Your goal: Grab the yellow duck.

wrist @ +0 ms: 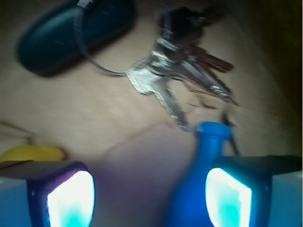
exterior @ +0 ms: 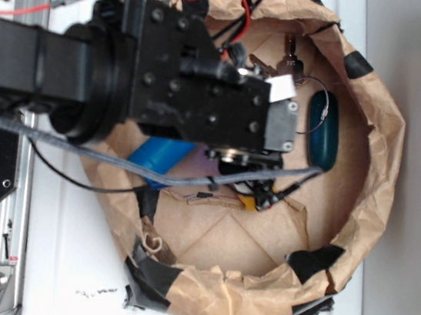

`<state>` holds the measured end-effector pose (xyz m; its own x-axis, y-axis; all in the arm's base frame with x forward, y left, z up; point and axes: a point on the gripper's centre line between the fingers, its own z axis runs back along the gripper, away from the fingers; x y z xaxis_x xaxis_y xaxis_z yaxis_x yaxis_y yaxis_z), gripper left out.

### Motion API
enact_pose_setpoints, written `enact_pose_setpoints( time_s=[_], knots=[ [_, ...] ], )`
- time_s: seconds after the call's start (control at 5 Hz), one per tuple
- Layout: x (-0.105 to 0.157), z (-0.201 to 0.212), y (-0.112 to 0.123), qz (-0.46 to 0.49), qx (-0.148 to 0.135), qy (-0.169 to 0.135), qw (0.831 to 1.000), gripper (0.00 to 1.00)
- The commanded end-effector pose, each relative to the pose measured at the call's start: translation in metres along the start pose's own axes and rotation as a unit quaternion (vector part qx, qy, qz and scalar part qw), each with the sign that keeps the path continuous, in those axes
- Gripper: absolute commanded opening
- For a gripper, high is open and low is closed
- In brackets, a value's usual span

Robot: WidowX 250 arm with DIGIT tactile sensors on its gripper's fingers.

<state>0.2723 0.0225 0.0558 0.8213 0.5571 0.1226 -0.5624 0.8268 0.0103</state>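
A brown paper nest (exterior: 372, 225) on the white bench (exterior: 65, 263) holds a blue bottle (wrist: 199, 189), a bunch of keys (wrist: 184, 71), a dark oval case (wrist: 71, 33) and the yellow duck (wrist: 31, 153). In the wrist view the duck lies at the left edge, just beside the left jaw, with bare paper floor between the things. The jaws of the gripper (wrist: 149, 196) stand wide and hold nothing, the bottle's neck rising near the right one.

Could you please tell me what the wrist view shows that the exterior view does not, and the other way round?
Only the wrist view shows the gripper fingers standing apart and the blue bottle's neck beside the right one. Only the exterior view shows the brown paper wall ringing the objects and the robot arm above them. Both show the yellow duck, the blue bottle, the keys and the dark teal case.
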Motion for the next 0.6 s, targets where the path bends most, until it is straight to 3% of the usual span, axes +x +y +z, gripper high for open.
enact_pose_setpoints(
  time_s=[0.0, 0.4],
  knots=[
    [0.0, 0.04, -0.002, -0.016, -0.016, -0.028, 0.999, 1.0],
    [0.004, 0.054, 0.002, -0.009, -0.038, -0.04, 0.998, 1.0]
  ],
)
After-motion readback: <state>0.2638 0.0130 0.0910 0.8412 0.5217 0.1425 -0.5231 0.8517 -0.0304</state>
